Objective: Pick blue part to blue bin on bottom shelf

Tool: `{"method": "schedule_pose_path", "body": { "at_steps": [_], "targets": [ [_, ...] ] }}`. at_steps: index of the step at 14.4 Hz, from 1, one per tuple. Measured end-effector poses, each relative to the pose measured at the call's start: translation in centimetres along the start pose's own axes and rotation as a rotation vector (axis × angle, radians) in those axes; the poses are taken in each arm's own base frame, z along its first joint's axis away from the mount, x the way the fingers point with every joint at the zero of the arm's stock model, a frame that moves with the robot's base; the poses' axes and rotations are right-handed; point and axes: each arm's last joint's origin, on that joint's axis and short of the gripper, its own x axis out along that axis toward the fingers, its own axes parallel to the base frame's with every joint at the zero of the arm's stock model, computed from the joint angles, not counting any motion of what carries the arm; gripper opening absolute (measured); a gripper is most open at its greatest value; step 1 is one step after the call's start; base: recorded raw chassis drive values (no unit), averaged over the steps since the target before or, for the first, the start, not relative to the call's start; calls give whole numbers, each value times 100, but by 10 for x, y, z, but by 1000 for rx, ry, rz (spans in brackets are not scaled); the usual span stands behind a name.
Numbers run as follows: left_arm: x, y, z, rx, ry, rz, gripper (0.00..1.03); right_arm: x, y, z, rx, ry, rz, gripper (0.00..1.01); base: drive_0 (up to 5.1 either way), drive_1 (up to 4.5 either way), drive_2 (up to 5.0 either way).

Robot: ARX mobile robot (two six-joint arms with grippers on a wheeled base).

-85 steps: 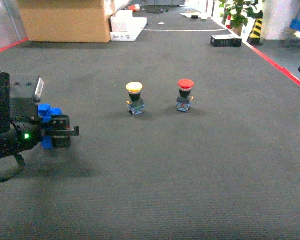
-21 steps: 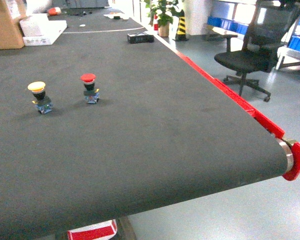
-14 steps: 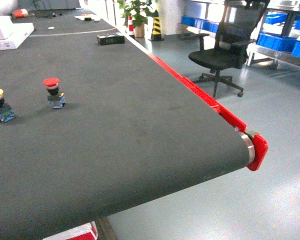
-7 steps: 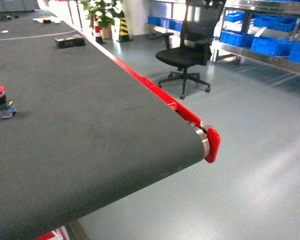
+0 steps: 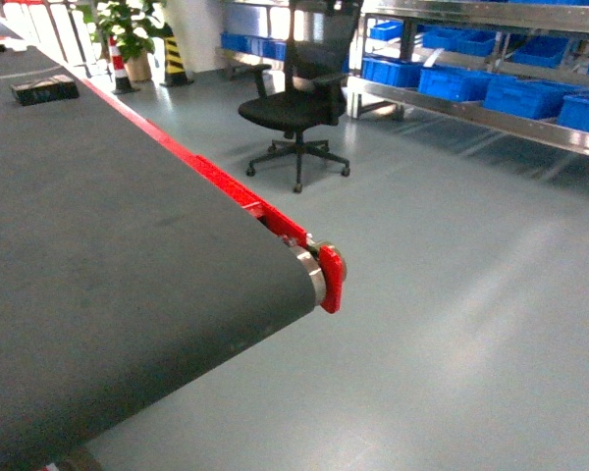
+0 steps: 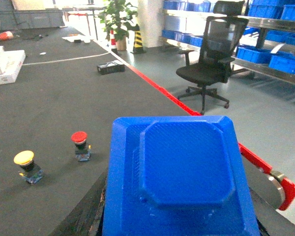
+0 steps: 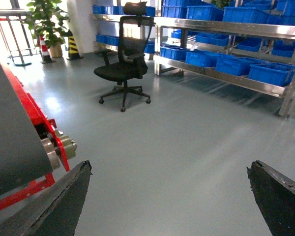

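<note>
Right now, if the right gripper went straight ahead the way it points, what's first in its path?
Probably nothing close. The open right gripper points over bare grey floor; the way looks free up to the steel rack of blue bins, with the office chair left of the line. Depth is unclear.

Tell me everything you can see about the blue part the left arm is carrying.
The blue part fills the lower middle of the left wrist view, very close to the camera. It looks like molded plastic in a saturated blue with a fine grainy texture. Its top is a squarish face with cut corners, carrying a raised panel of the same shape. It sits level, above the dark belt. Only dark edges show beneath it, so the left gripper's hold on it is not visible. It does not appear in the head or right wrist views.
</note>
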Motion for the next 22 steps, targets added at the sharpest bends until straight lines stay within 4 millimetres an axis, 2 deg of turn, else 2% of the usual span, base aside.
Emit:
{"method": "schedule_pose_path", "body": {
  "at_steps": [22],
  "targets": [
    [0, 0, 0, 0, 0, 0, 43, 0, 0, 0, 0, 0, 0, 98, -156, -156, -156]
  ]
}}
